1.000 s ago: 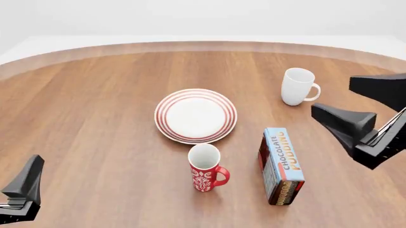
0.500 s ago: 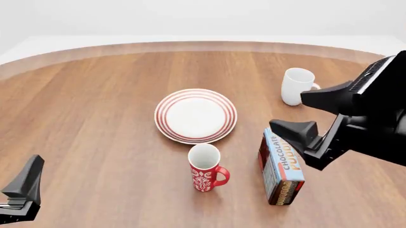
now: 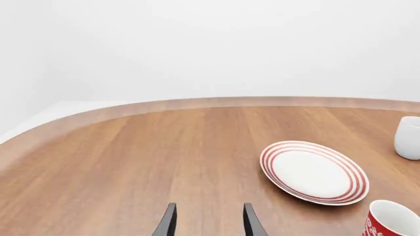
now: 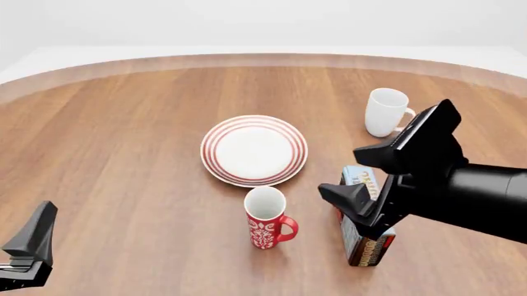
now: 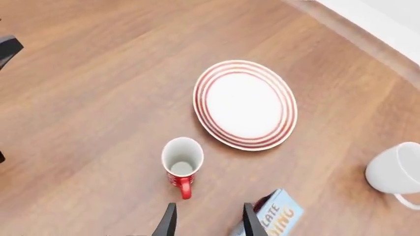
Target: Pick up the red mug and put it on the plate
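The red mug stands upright on the table, just in front of the plate, with its handle to the right. My right gripper is open and empty, held above the table to the right of the mug and in front of the pudding box. In the right wrist view the mug and the plate lie beyond the open fingers. My left gripper is low at the near left, open and empty. Its view shows the plate and the mug's rim.
A plain white mug stands at the back right; it also shows in the right wrist view. A blue chocolate pudding box lies right of the red mug, partly hidden by my right arm. The table is round and wooden.
My right arm has swung in from the right edge toward the red mug and now covers part of the pudding box. The left gripper, mugs and plate have not moved.
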Controlling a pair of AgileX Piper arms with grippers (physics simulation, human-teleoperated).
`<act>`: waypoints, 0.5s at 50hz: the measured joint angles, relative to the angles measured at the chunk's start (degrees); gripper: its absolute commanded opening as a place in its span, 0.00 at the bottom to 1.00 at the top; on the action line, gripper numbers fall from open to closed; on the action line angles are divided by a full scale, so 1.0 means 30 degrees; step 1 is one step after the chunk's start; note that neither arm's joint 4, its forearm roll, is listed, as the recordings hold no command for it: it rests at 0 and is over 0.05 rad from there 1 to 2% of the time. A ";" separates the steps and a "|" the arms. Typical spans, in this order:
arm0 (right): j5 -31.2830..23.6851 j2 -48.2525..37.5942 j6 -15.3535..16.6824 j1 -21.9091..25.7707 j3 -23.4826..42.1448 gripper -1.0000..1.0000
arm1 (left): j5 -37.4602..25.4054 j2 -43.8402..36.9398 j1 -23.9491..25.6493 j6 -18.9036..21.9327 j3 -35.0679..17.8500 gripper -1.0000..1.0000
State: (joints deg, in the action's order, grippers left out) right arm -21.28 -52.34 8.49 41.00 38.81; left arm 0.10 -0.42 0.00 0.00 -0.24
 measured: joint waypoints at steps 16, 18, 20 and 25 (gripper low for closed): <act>0.1138 -0.1273 -0.0381 0.0752 -0.0631 1.00 | 0.0000 0.0000 0.0000 0.0000 0.0000 1.00; 0.1306 -0.1474 -0.0436 0.0835 -0.0718 1.00 | 0.0000 0.0000 0.0000 0.0000 0.0000 1.00; 0.1481 -0.1695 -0.0501 0.0935 -0.0801 1.00 | 0.0000 0.0000 0.0000 0.0000 0.0000 1.00; 0.1870 -0.2236 -0.0640 0.1171 -0.0898 1.00 | 0.0000 0.0000 0.0000 0.0000 0.0000 1.00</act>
State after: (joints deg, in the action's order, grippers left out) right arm -15.67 -59.05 6.57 44.51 36.12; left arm 0.10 -0.42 0.00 0.00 -0.24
